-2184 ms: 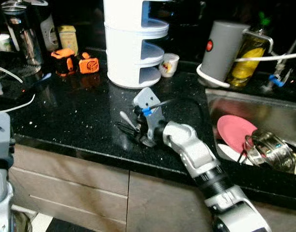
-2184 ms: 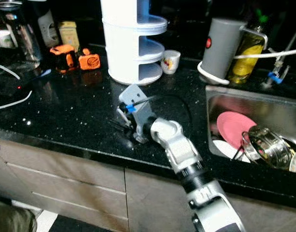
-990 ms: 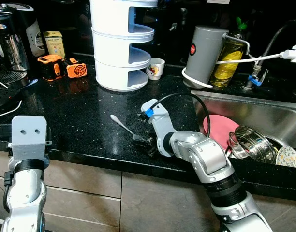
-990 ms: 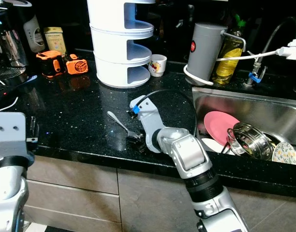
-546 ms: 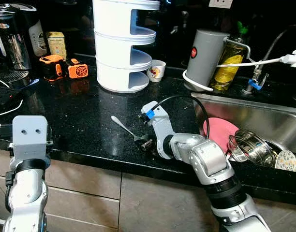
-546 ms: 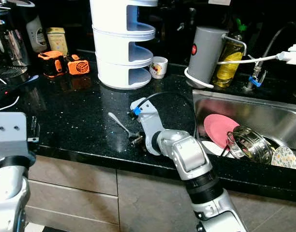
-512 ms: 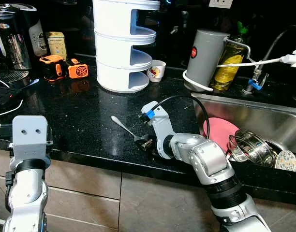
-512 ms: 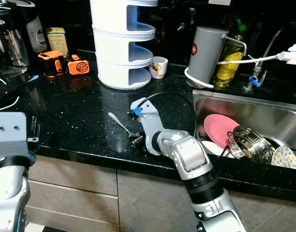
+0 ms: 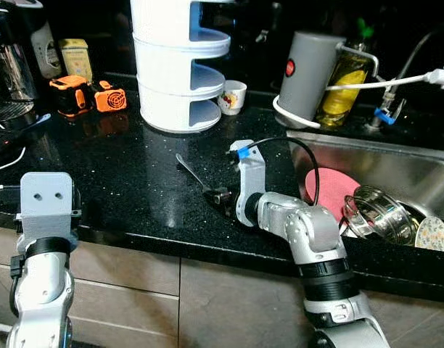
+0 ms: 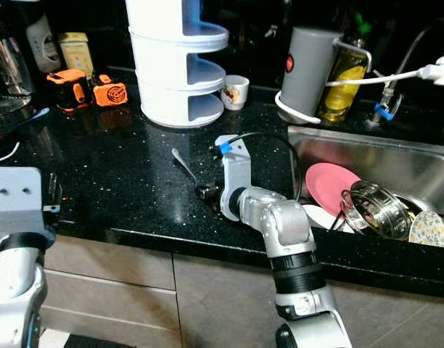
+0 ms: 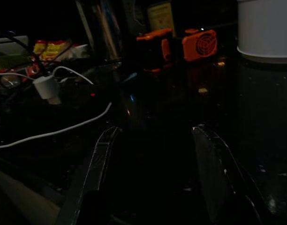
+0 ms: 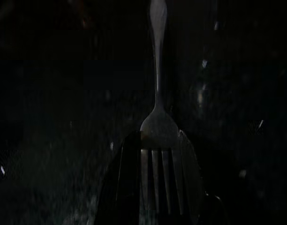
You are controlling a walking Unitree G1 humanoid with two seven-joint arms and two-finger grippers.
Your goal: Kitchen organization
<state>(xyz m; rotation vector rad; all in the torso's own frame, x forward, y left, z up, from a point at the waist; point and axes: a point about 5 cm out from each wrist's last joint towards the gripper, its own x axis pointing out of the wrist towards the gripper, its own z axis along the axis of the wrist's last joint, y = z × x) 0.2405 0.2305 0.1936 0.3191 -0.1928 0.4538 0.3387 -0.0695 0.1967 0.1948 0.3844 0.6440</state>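
A silver fork point(image 12: 156, 140) is held just above the black counter point(image 9: 120, 174), its four tines caught between the right claw's point(image 9: 220, 197) two black fingers and its slim handle pointing straight away from that claw toward the counter's back.

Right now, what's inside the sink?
In the sink: a pink plate, a glass lid, a patterned dish. Whatever lies beneath them is hidden.

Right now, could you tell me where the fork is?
The fork is held just above the black counter, tines between the right gripper's fingers, in front of the white tiered rack.
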